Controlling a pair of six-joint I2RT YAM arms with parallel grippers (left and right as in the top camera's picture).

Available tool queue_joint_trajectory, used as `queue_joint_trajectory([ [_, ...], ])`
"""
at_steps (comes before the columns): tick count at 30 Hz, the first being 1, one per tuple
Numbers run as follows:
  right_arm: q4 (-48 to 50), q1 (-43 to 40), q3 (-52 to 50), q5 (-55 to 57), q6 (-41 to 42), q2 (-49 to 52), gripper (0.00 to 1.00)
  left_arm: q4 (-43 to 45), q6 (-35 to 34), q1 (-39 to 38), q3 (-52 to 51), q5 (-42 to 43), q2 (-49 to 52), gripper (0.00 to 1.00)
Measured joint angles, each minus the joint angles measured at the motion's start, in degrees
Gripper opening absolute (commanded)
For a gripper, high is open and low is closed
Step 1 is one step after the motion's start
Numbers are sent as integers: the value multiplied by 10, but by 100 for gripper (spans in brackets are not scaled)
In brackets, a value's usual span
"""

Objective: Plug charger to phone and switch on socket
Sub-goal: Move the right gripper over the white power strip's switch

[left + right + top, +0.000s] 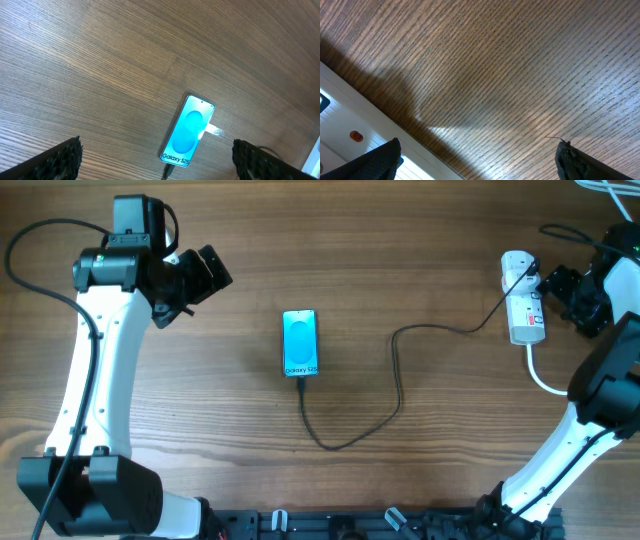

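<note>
flat dark-rimmed phone with a glowing cyan screen (301,343) lies mid wooden tabletop (420,240), text end toward the robot base. thin black charger cable (398,370) meets that short edge, loops toward the base, then runs across to the white oblong plastic power strip (524,310) at the right edge. its black plug (527,275) sits on the strip's far end. my read: the cable side looks done and the switch is what's left.

left tool (156,147) hangs well left of the phone, spread wide, holding nothing. it looks parked clear of the work. right tool (477,150) is also spread and empty, just beside the strip. likely staged there for the switch press.

hard to make out:
- connector at the phone: the left wrist view is cut off right where the cable enters, and overhead is too small. can't confirm it's fully seated.
- right wrist view catches only a corner of the strip, with a small red mark (355,135). can't tell if that is the switch, or whether it's on.
- whether the right tool touches the strip: can't tell.
- thick white cord (540,375) passes out of sight at the right arm.
</note>
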Motion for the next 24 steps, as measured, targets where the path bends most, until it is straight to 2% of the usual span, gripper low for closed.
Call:
queue_joint_trajectory([
  [24, -3, -6, 0, -55, -18, 0, 100, 0, 0, 0, 0, 0, 0, 100],
])
